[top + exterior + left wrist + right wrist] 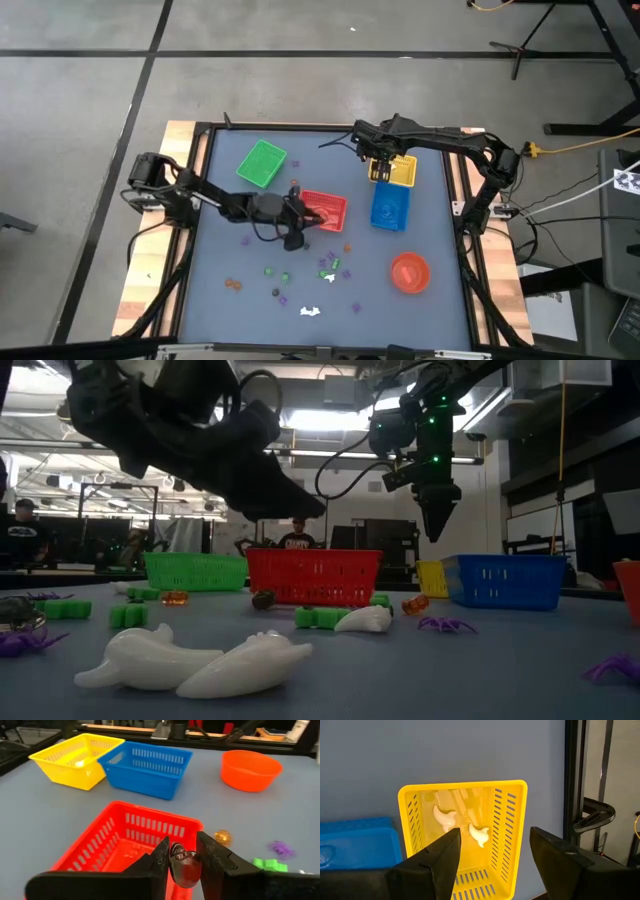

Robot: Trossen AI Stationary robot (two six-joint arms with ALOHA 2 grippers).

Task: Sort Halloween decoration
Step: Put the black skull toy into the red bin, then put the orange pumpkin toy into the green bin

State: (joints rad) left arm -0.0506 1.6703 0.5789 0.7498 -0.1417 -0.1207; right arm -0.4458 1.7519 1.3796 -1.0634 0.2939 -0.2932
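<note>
While the right gripper (492,862) hangs jaws-wide over the yellow basket (510,810), the left gripper (182,865) pinches a dark trinket (184,867) above the red basket (125,837), seemingly poised for dropping.

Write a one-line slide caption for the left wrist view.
Left gripper holds a dark trinket at the red basket's edge.

Right gripper (492,851) hangs over the yellow basket (510,825), its two dark fingers (432,862) spread wide apart. Inside the basket lie two white trinkets (445,818), close together on the floor. A blue basket (357,842) sits just beside it on the grey table (445,750).
</note>
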